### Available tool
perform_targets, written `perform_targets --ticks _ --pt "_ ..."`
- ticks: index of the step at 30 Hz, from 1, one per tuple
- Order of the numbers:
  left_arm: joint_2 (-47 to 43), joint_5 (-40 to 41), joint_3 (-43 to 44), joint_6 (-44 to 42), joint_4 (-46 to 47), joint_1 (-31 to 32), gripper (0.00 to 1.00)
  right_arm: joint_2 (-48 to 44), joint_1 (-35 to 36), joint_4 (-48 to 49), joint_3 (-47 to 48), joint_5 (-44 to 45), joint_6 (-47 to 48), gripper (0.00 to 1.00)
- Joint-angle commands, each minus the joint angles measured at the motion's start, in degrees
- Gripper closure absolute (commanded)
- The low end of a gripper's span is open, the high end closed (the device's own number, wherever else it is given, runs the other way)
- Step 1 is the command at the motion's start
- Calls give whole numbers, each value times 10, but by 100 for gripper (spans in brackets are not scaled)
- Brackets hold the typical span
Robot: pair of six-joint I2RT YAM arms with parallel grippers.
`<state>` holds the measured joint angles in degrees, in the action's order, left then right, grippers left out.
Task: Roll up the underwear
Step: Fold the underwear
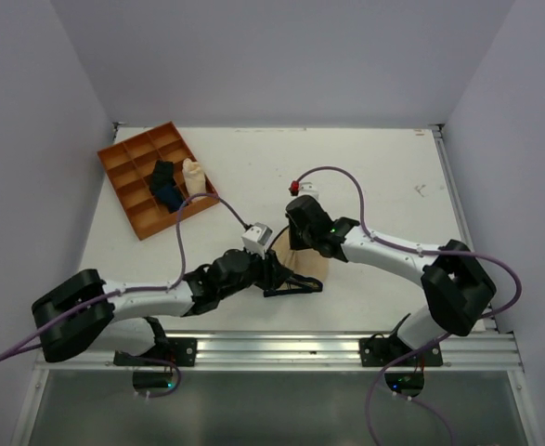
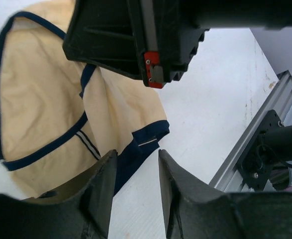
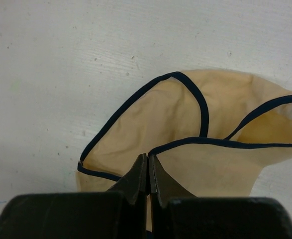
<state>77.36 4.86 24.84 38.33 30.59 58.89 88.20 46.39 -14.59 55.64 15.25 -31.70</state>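
The underwear [image 1: 311, 267], beige cloth with a thin dark edge band, lies partly spread on the white table near its front edge, between my two grippers. In the left wrist view the underwear [image 2: 41, 99] fills the left side, and a banded corner lies just beyond my left finger [image 2: 103, 184]. My left gripper [image 2: 136, 158] stands open with the cloth's banded edge and bare table showing between its fingers. My right gripper [image 3: 148, 158] is shut, pinching the edge band of the underwear [image 3: 225, 164] at its tips. From above, the right gripper [image 1: 302, 249] sits at the cloth's far side and the left gripper [image 1: 295, 286] at its near side.
An orange compartment tray [image 1: 128, 200] stands at the back left, holding a dark blue roll [image 1: 165, 186] and a cream roll [image 1: 194, 175]. An aluminium rail [image 1: 281, 348] runs along the table's front edge. The right arm's black housing [image 2: 116, 35] hangs close above the cloth.
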Motion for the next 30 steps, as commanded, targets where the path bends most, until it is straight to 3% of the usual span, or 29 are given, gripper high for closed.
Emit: perform_targets --ticks 1,4,8,12,20,24,25,30 --pt "-90 67 -1 -1 -88 -3 55 6 -1 34 4 -21 18 100" --pt "-142 109 -12 3 -136 -12 52 15 -1 40 6 -46 25 100" --pt "-144 58 -17 10 -158 -72 52 31 0 47 13 -77 32 100" --pt "-89 1 -12 11 -153 -135 56 34 1 49 17 -93 35 100" --pt "25 -84 -9 12 -69 -164 59 27 5 56 11 -113 26 100" --pt "62 -93 -8 10 -39 -165 71 28 6 65 5 -129 16 100" --pt "66 -94 -8 10 -36 -166 79 29 6 68 5 -132 15 100" --pt "75 -83 -6 12 -27 -168 98 43 12 70 16 -141 6 100"
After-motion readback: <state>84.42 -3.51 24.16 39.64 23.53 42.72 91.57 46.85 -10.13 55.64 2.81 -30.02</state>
